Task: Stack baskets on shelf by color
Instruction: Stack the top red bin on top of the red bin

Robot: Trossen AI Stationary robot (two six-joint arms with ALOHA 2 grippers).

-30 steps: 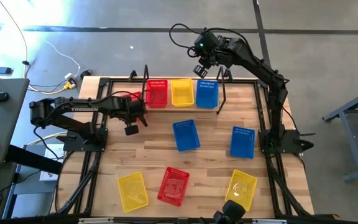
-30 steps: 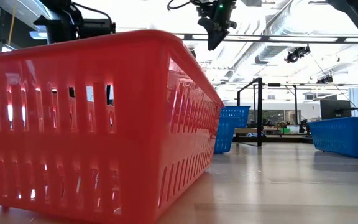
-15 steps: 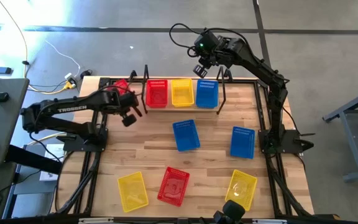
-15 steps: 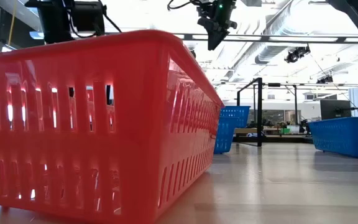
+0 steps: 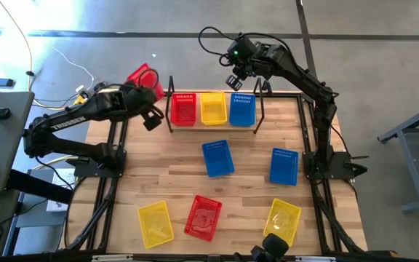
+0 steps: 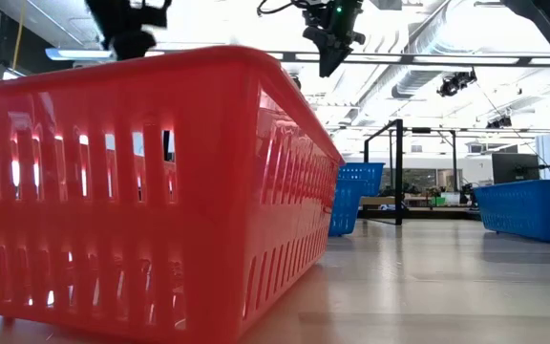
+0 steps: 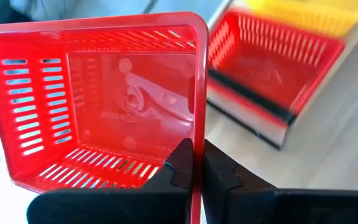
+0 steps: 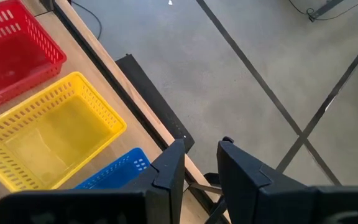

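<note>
A red mesh basket (image 7: 98, 99) with slotted walls hangs tilted off the bench's (image 5: 253, 171) far-left corner, left of the shelf (image 5: 213, 125), its rim pinched in the left fingers (image 7: 180, 163). The right fingers (image 8: 166, 163) hover slightly parted, empty, above the shelf's right end.

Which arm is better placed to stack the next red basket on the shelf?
Left. Its gripper already pinches a red basket by the rim, beside the shelf, near the red basket on the shelf. The right gripper hovers empty above the shelf's other end.
</note>
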